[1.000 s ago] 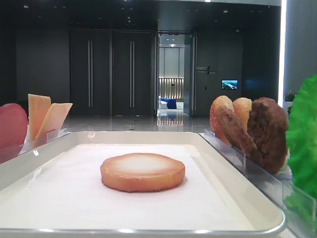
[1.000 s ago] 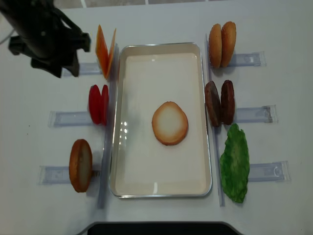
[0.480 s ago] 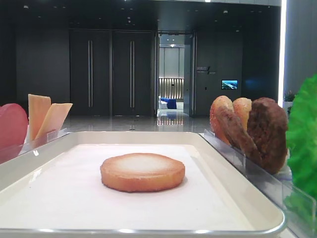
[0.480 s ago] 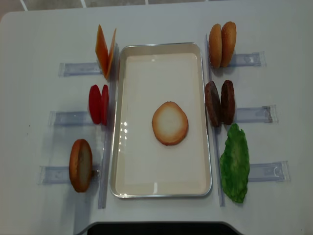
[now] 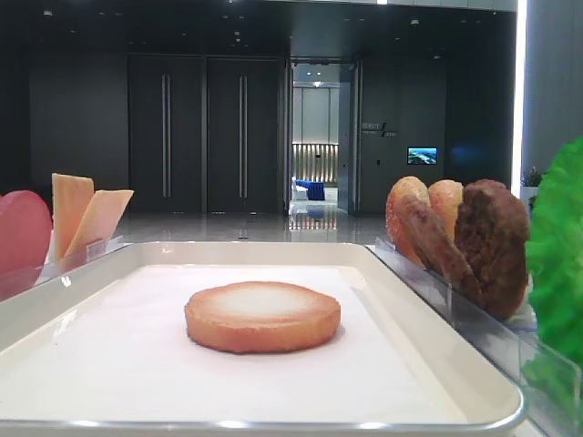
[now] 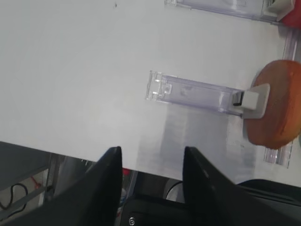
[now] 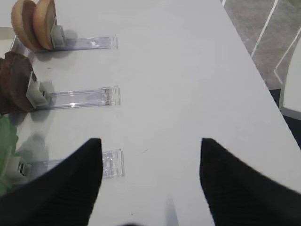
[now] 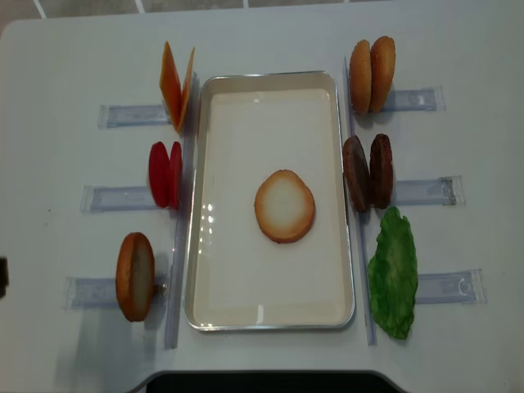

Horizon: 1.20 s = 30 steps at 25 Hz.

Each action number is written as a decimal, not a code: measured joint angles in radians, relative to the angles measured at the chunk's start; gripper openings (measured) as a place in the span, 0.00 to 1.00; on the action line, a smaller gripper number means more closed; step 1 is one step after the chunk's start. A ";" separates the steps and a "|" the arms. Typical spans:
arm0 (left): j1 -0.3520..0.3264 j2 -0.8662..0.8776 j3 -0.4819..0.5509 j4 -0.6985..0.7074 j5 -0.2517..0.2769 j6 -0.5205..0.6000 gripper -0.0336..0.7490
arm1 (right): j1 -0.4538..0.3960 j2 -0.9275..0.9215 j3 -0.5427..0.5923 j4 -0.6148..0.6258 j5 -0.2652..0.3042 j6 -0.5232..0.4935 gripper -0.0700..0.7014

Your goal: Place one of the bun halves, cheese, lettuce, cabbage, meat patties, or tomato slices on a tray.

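One exterior view looks straight down on the whole table [image 8: 458,49], the other sits low at the near rim of the tray [image 5: 273,424], facing a dark hall; both share the tray and its bun [image 8: 284,205]. Each wrist view looks down close past its hand at holders beside the table's edge.

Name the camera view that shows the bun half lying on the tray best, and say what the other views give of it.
The overhead exterior view: the bun half lies whole, pale face up, mid-tray. The low exterior view shows it side-on, edge and top only. Neither wrist view shows it.
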<state>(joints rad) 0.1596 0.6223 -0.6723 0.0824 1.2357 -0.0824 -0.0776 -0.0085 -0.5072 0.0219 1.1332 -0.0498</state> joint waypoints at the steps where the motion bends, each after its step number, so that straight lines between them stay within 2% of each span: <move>1: 0.000 -0.053 0.037 -0.001 -0.002 0.000 0.45 | 0.000 0.000 0.000 0.000 0.000 0.000 0.65; 6: 0.000 -0.323 0.152 -0.003 -0.033 0.000 0.43 | 0.000 0.000 0.000 0.000 0.000 0.000 0.65; 10: 0.000 -0.453 0.167 -0.003 -0.071 0.013 0.42 | 0.000 0.000 0.000 0.000 0.000 0.000 0.65; 13: 0.000 -0.523 0.169 -0.003 -0.076 0.082 0.41 | 0.000 0.000 0.000 0.000 0.000 0.000 0.65; 17: 0.000 -0.582 0.196 -0.013 -0.108 0.108 0.41 | 0.000 0.000 0.000 0.000 0.000 0.000 0.65; 30: 0.000 -0.637 0.201 -0.024 -0.121 0.091 0.41 | 0.000 0.000 0.000 0.000 0.000 0.000 0.65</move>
<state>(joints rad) 0.1596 -0.0150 -0.4709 0.0583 1.1150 0.0085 -0.0776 -0.0085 -0.5072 0.0219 1.1332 -0.0498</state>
